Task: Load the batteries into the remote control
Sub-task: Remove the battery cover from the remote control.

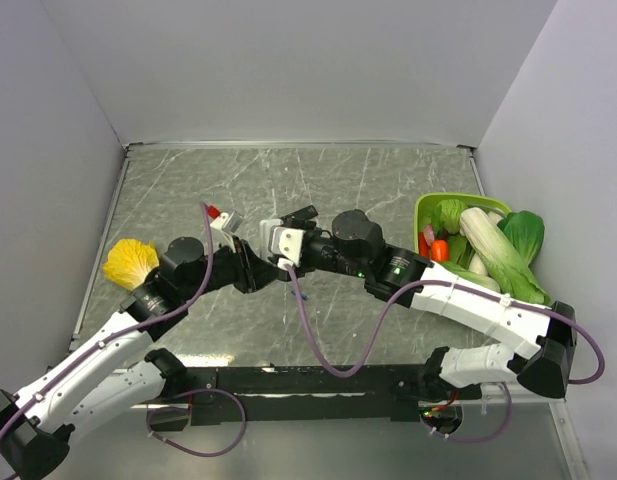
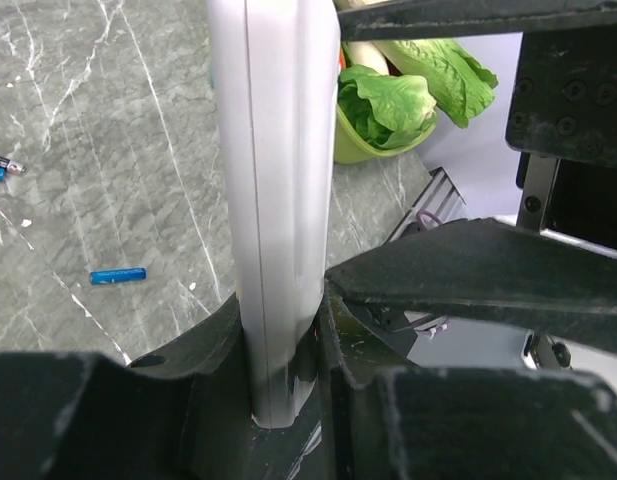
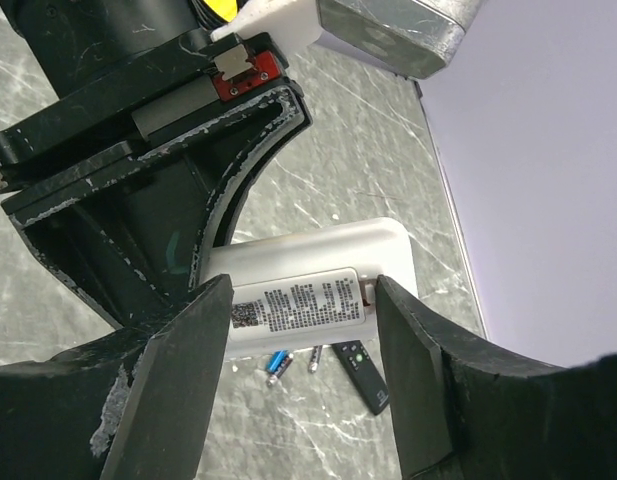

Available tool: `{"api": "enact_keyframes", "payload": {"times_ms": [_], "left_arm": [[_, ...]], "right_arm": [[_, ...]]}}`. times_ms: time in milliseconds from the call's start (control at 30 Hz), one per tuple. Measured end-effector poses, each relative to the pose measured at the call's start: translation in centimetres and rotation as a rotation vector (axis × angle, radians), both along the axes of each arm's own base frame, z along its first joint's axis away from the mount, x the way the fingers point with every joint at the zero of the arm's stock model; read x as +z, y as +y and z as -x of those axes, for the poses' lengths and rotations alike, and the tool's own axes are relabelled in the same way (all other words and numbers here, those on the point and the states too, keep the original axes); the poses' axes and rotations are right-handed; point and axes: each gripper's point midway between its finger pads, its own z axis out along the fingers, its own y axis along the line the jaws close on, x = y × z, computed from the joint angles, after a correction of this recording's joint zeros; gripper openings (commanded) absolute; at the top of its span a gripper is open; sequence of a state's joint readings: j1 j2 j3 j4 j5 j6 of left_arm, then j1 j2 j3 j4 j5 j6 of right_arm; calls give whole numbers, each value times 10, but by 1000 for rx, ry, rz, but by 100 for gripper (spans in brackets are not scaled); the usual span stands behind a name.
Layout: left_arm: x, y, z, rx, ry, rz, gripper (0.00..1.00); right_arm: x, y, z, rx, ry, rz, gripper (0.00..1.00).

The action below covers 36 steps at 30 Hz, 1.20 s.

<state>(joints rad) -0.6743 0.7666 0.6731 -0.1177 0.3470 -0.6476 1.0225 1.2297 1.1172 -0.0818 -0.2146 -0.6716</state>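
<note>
The left claw is clamped on the remote control, pinching the white body by its broad faces so it sticks straight out of the fingers, above the middle of the table. The right claw meets it head-on from the other side, jaws apart, one finger over each end of the printed label on the remote's back. I can't tell whether those tips actually press on the plastic. From where I stand the back panel looks shut, so I'd guess the cover has to come off before anything goes in. The batteries are not in either claw. They lie flat on the table below the raised remote, toward the arm bases. One blue cell lies roughly crosswise to the remote's long axis. Since the left arm is busy holding, the right arm is the free one, and it hangs almost over them. A slim black remote lies just beside the cells and could crowd a pick. Well off to the right sits a green basket of leafy vegetables, and a yellow leafy thing rests by the left arm, neither in the way.
</note>
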Motion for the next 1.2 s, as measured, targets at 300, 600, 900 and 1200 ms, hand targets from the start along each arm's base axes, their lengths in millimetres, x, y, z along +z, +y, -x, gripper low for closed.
{"api": "enact_keyframes", "payload": {"times_ms": [300, 600, 900, 1200], "left_arm": [[0, 9, 8, 9, -36, 23, 2], [-13, 12, 9, 16, -61, -9, 2], [-23, 16, 5, 47, -63, -49, 2], [-39, 29, -12, 147, -41, -114, 2]], "right_arm": [[7, 9, 10, 100, 59, 34, 43], [-2, 6, 12, 123, 101, 71, 30], [-6, 5, 12, 122, 116, 82, 21], [-9, 5, 23, 150, 162, 85, 20]]}}
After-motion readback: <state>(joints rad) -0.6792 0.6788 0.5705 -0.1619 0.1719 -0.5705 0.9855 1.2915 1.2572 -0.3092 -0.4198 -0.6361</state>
